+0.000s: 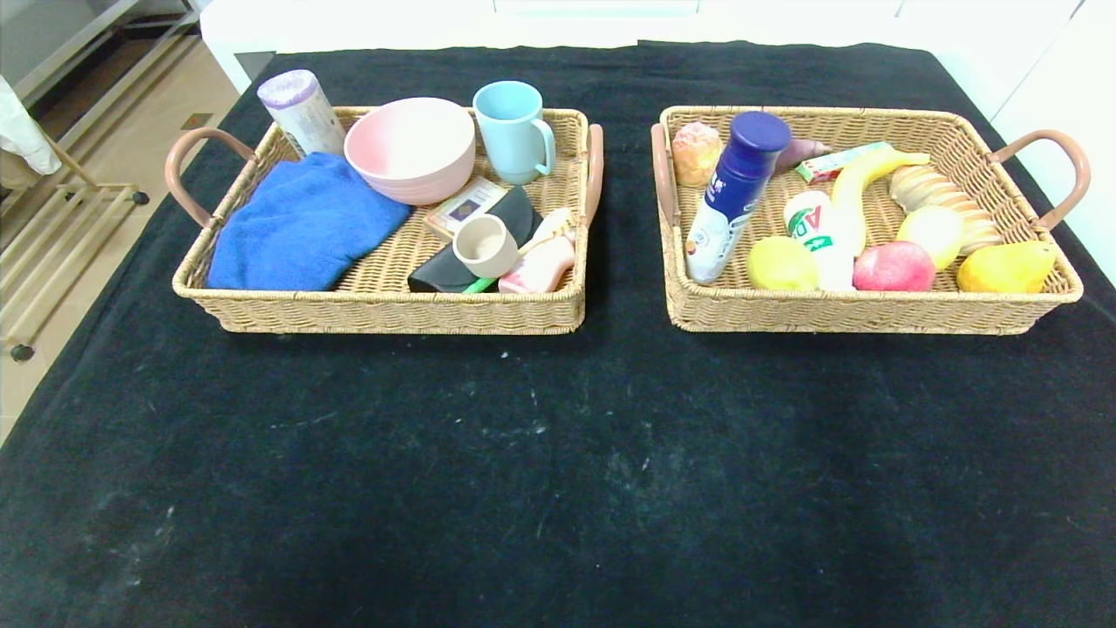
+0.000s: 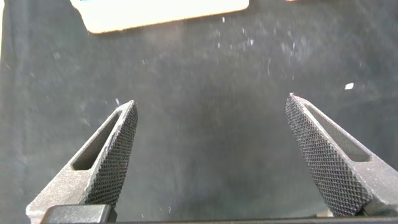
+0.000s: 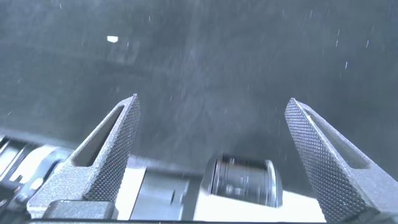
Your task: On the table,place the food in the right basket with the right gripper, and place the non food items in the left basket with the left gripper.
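The left basket (image 1: 384, 305) holds cups and a towel (image 1: 296, 222). The right basket (image 1: 872, 310) holds fruit. The left gripper (image 2: 211, 118) and the right gripper (image 3: 211, 118) are spread wide, holding nothing.

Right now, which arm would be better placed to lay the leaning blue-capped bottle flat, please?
Right, probably: the bottle leans in the right basket, its side, and the right hand is open and empty.
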`<action>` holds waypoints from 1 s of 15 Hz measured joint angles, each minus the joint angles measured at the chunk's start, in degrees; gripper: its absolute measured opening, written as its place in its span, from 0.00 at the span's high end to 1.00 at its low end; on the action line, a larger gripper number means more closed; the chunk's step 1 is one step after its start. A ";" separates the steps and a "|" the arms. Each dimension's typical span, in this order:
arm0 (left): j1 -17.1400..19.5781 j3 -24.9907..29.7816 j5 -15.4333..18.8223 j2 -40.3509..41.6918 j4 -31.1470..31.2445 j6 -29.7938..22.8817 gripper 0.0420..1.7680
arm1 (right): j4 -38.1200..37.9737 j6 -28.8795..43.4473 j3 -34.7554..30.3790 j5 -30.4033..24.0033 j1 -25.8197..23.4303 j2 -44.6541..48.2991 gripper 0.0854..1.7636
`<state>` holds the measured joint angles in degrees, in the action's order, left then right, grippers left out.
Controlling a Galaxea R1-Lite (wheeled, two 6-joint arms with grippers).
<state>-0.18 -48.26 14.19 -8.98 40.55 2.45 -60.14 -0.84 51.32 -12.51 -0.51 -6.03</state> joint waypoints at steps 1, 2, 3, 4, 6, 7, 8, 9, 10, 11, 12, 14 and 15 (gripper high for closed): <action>0.02 3.01 0.24 2.05 -1.44 0.02 0.03 | 3.44 -0.98 -2.88 0.05 0.05 1.66 0.04; 0.02 6.73 0.27 3.91 -4.47 -0.02 0.03 | 8.16 -1.94 -6.05 0.27 0.10 2.99 0.03; 0.02 11.25 -0.13 5.40 -8.25 -0.09 0.03 | 13.40 -2.07 -9.35 0.44 0.16 3.93 0.03; 0.02 15.76 -1.05 6.34 -12.68 -0.15 0.03 | 18.99 -1.69 -13.31 0.61 0.18 4.67 0.03; 0.00 27.10 -3.11 7.72 -25.33 -0.11 0.03 | 30.67 -1.24 -22.03 2.54 0.22 5.49 0.03; 0.00 32.50 -3.83 8.13 -31.38 -0.06 0.03 | 37.84 -1.39 -27.49 4.13 0.22 5.73 0.03; 0.00 37.77 -4.68 8.47 -35.49 -0.04 0.03 | 44.85 -1.80 -32.65 5.27 0.22 5.83 0.03; 0.00 41.37 -6.25 8.69 -37.90 -0.24 0.03 | 50.99 -2.27 -37.33 6.14 0.22 5.92 0.03; 0.00 43.45 -9.40 8.85 -38.46 -0.50 0.03 | 56.11 -2.84 -42.26 6.84 0.22 5.96 0.03; 0.02 44.57 -11.89 8.94 -38.46 -0.56 0.03 | 59.12 -3.67 -46.06 8.07 0.21 6.01 0.03; 0.00 45.92 -13.59 8.98 -38.38 -0.77 0.03 | 59.92 -3.90 -48.63 9.64 0.18 6.03 0.03; 0.00 47.08 -14.57 9.03 -38.27 -2.56 0.03 | 60.23 -1.85 -50.59 10.25 0.22 6.03 0.03; 0.00 47.23 -14.74 9.06 -38.40 -3.44 0.03 | 60.27 -0.89 -50.88 10.40 0.22 6.03 0.03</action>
<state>-0.18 -1.04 -0.55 0.07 2.15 -0.99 0.13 -1.73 0.44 -2.11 -0.29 0.00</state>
